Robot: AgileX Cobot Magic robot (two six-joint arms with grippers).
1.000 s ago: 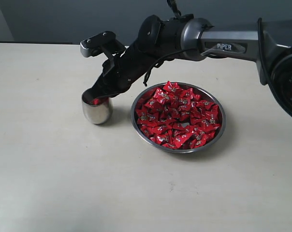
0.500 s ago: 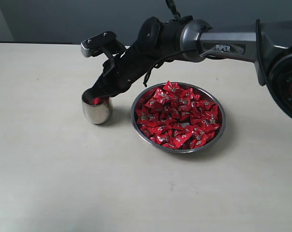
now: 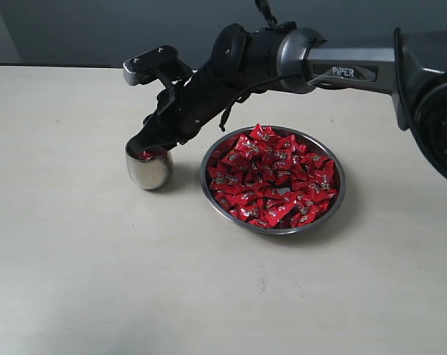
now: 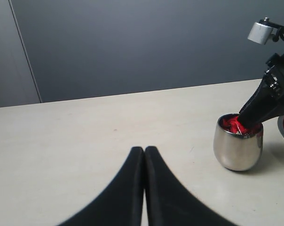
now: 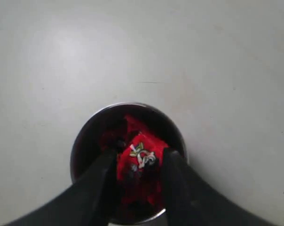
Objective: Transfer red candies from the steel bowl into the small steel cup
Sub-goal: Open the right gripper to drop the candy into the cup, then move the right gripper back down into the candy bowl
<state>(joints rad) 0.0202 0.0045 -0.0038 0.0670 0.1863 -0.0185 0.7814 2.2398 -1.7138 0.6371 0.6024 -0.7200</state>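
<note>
Your right gripper (image 5: 141,153) hangs in the mouth of the small steel cup (image 3: 148,171), jaws parted to a middling gap with one red candy (image 5: 141,155) between them. The candy looks loose rather than pinched, though the dark inside of the cup makes that hard to confirm. The cup stands at nine o'clock of the steel bowl (image 3: 334,203), close but apart, and the bowl is heaped with the rest of the red candies (image 3: 271,177).

Expect the candies to be light, with slick, crinkly wrappers that slide off one another. Pinch one across its plump middle, not by a twisted end. The cup is probably light on its rounded base, so a finger catching the rim could tip it.

Your left gripper (image 4: 144,153) rests pressed closed, well clear of the cup. Nothing else stands on the table (image 3: 98,281).
</note>
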